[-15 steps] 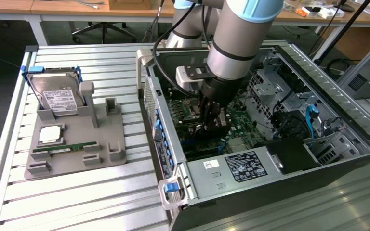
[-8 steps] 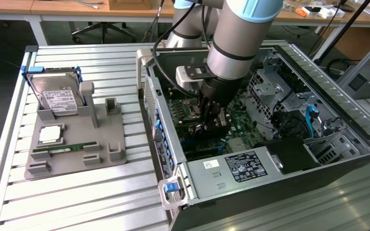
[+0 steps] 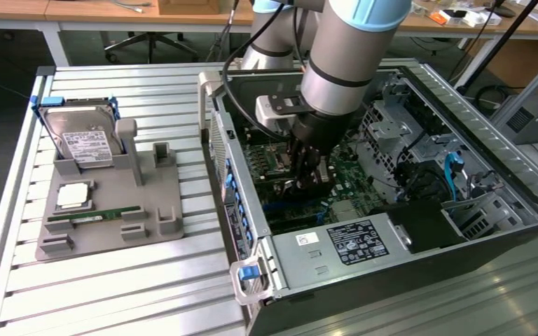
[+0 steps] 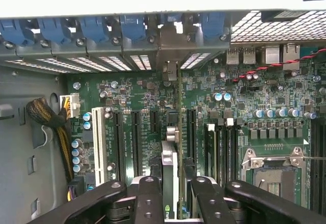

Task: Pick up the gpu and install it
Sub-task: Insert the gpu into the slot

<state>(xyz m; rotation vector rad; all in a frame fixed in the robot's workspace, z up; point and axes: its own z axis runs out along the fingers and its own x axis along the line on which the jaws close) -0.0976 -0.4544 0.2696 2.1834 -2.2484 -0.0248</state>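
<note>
Ribbed metal surface [image 3: 110,294] carries one open computer case [image 3: 493,231] and, at the exterior view's left, one grey holder [image 3: 110,210] with one silver hard drive [image 3: 82,140] standing in it, one square processor chip [image 3: 73,196] and one narrow green memory stick [image 3: 92,217] lying on it. One arm [image 3: 344,63] reaches down into the case, and its one claw [image 3: 308,183] sits low over the green motherboard [image 3: 353,178]. In the wrist view the claw [image 4: 172,196] is clenched on the gpu [image 4: 171,180], its two black fingers [image 4: 147,198] pressing the card from either side. The gpu shows edge-on there: a thin dark board with a pale metal strip along its upper edge, standing upright between the fingers and running toward 12 o'clock, in line with a gap among the long black slots [image 4: 136,142]. Six blue clips [image 4: 94,28] line the case's rear wall beyond it. From the exterior view the card is mostly hidden under the claw, near 6 o'clock of the wrist.
</note>
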